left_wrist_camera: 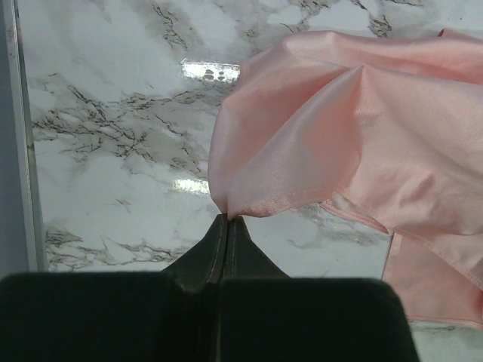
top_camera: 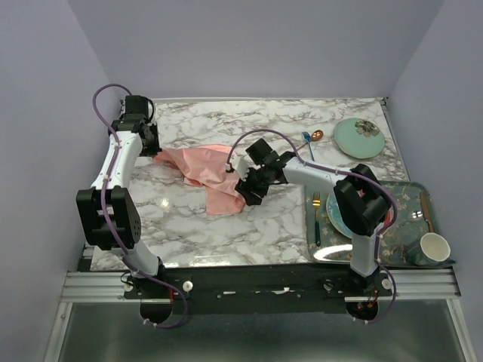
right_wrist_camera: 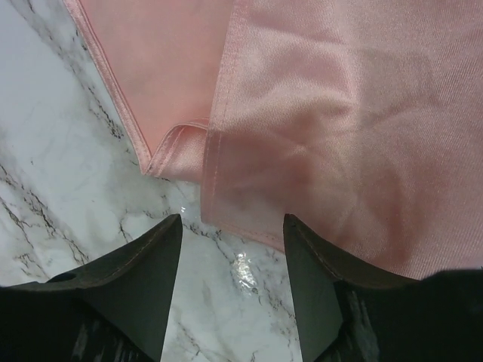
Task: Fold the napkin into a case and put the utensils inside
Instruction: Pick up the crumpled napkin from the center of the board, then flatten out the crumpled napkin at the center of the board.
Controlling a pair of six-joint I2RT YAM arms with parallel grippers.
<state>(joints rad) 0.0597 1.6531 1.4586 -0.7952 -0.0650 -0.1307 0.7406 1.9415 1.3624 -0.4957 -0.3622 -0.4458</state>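
The salmon-pink napkin (top_camera: 205,172) lies rumpled and loosely folded on the marble table. My left gripper (top_camera: 156,153) is shut on the napkin's left corner (left_wrist_camera: 230,207) and holds it well above the table. My right gripper (top_camera: 247,193) is open and empty, its fingers (right_wrist_camera: 155,256) apart over the table at the napkin's near edge (right_wrist_camera: 324,151). The copper-gold spoon (top_camera: 315,137) and the small dark blue fork (top_camera: 308,143) lie together at the back right. No folded case shows.
A pale green plate (top_camera: 358,136) sits at the back right. A patterned tray (top_camera: 404,197) at the front right holds a plate, a gold-headed fork with a teal handle (top_camera: 316,215) and a white cup (top_camera: 435,247).
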